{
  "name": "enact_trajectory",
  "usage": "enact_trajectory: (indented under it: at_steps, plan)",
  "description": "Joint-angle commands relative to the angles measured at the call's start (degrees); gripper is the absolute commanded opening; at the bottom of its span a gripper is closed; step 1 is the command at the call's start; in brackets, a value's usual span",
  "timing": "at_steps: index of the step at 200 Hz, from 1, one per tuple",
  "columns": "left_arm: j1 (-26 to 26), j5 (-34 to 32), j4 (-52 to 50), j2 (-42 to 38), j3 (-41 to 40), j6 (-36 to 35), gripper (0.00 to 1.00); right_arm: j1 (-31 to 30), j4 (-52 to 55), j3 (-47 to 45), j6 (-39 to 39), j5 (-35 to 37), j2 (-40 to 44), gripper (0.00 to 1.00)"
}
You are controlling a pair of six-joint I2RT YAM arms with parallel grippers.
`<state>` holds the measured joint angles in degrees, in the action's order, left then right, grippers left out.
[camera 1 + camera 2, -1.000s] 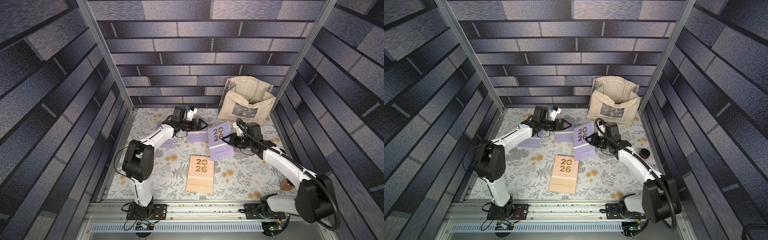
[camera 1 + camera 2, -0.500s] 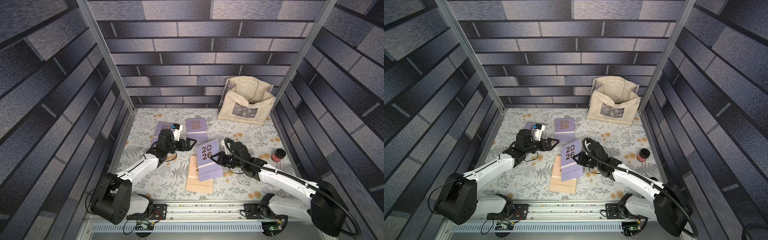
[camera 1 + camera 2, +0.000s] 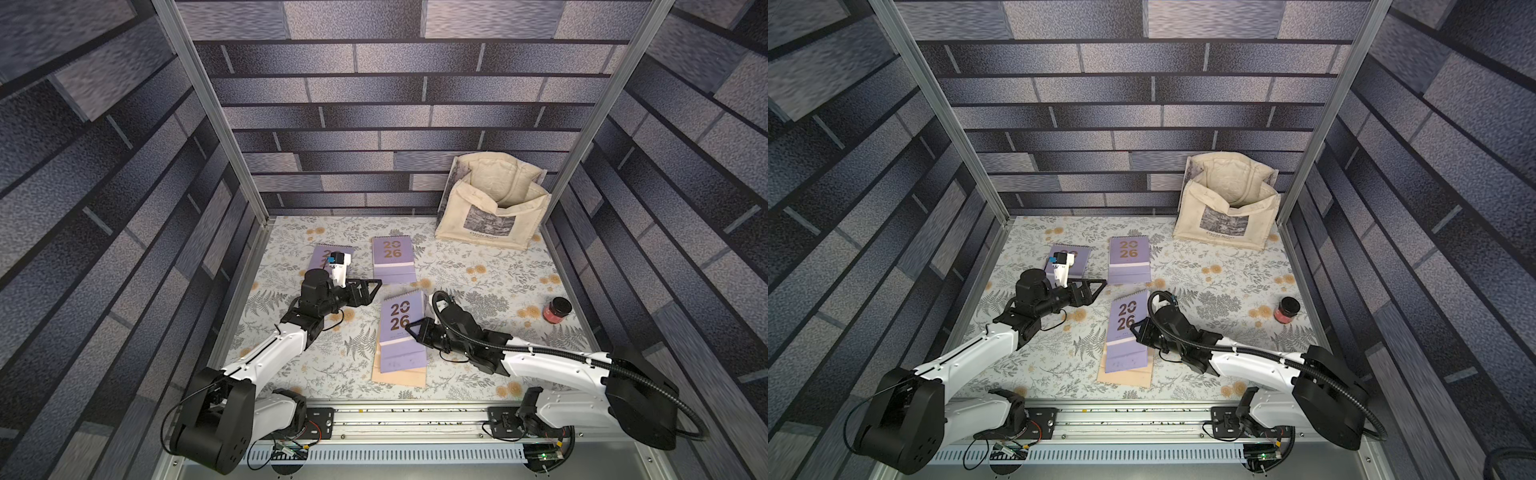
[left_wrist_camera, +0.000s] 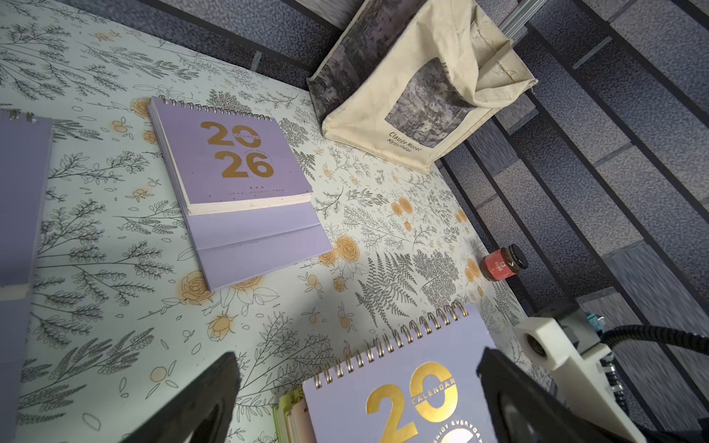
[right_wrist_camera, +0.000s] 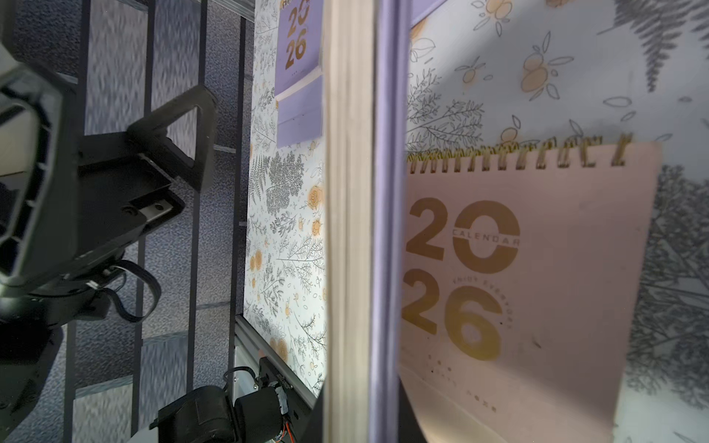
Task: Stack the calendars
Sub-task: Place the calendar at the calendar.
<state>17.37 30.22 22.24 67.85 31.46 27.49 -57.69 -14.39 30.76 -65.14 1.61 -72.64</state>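
The right jaws, shut tight on one side edge of a lavender calendar (image 3: 395, 322), hold it over the peach calendar (image 3: 401, 377) at the front of the worktop (image 3: 478, 257). The left jaws gape wide and empty near two more lying flat at the rear, the middle calendar (image 3: 392, 259) and the left calendar (image 3: 318, 262). Pinched by one edge only, the held one may land askew, snag the spirals or slide off.

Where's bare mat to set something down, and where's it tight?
Widest bare mat: between the tote bag, red jar and back lavender calendar. A thin strip runs along the back wall. Tight: centre front, where the right gripper holds the front lavender calendar over the peach calendar, left gripper close by.
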Motion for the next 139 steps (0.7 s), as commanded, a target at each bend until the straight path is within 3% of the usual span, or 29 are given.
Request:
enact_trajectory:
  at_steps: [1, 58, 139]
  plan:
    - [-0.3, 2.2, 2.0, -1.1, -1.1, 0.5, 1.0, -1.4, -7.1, -0.7, -3.1, 4.9, 0.2, 0.0]
    - [-0.1, 2.8, 3.8, -1.3, -3.3, 1.4, 1.0, -2.2, -8.0, -5.0, -5.9, 7.3, 3.1, 0.0]
    - [0.2, 3.3, 3.3, -0.3, -2.4, 1.2, 1.0, -2.7, -10.1, -5.0, -5.3, 2.1, 1.1, 0.0]
